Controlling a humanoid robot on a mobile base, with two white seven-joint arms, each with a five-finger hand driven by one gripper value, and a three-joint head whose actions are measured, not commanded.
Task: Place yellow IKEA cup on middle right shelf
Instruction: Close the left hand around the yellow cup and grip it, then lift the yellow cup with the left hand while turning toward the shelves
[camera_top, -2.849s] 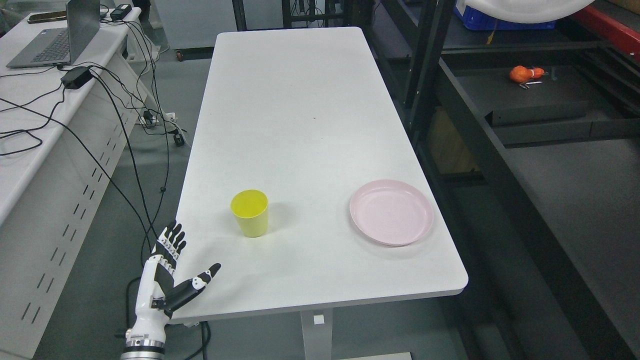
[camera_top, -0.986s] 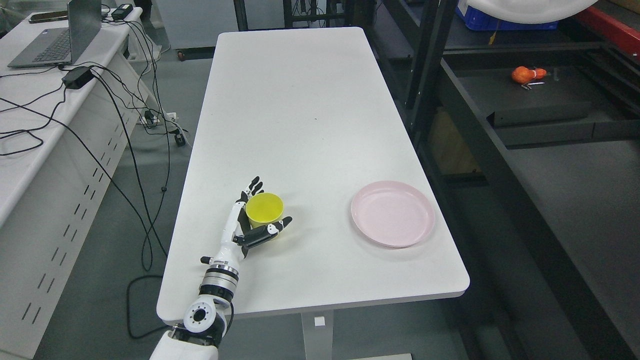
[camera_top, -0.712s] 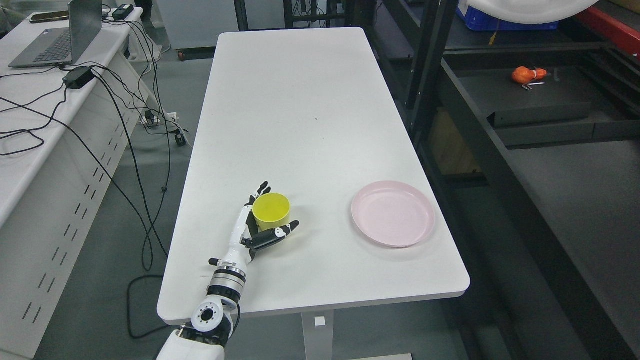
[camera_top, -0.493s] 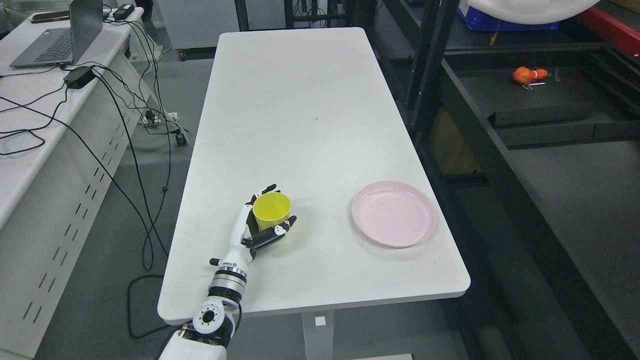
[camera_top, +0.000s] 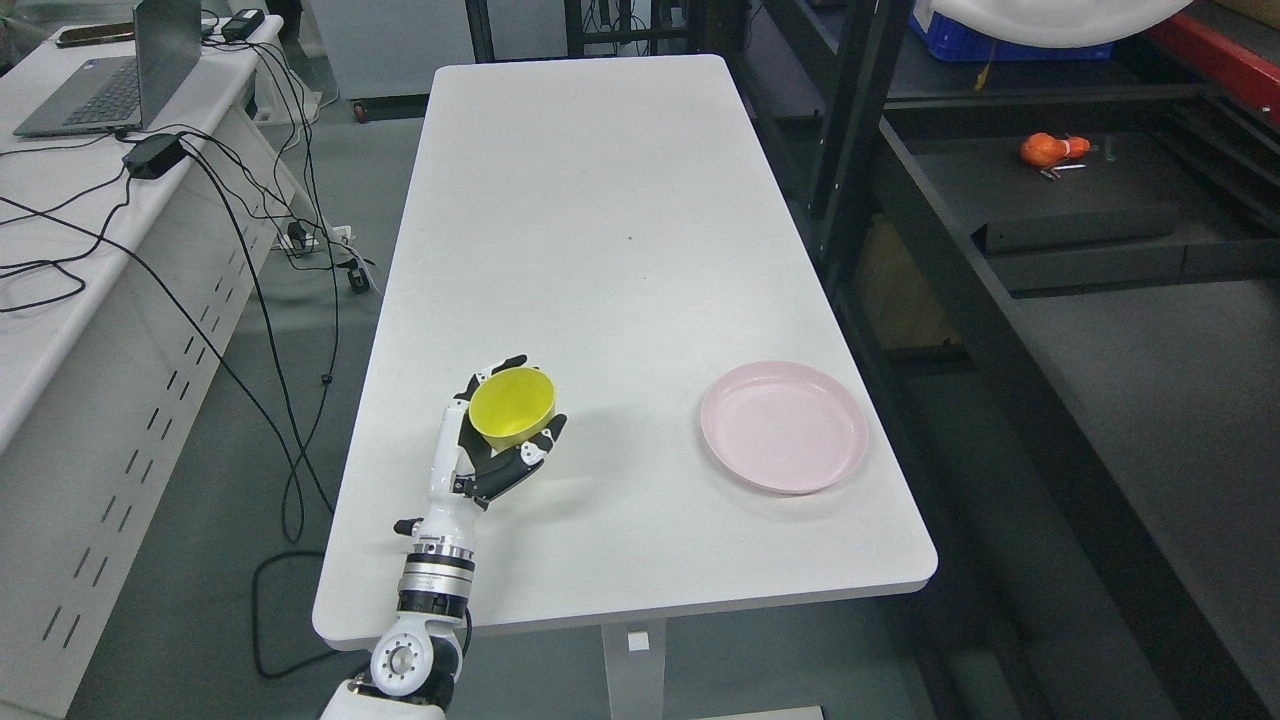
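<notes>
Over smooth white table (camera_top: 600, 200), left hand (camera_top: 480, 455) gripping round yellow cup (camera_top: 512, 405)

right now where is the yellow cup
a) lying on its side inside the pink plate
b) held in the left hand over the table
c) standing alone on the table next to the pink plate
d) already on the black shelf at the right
b: the left hand has its fingers wrapped around the yellow cup, well to the left of the pink plate and nowhere near the black shelf.
</notes>
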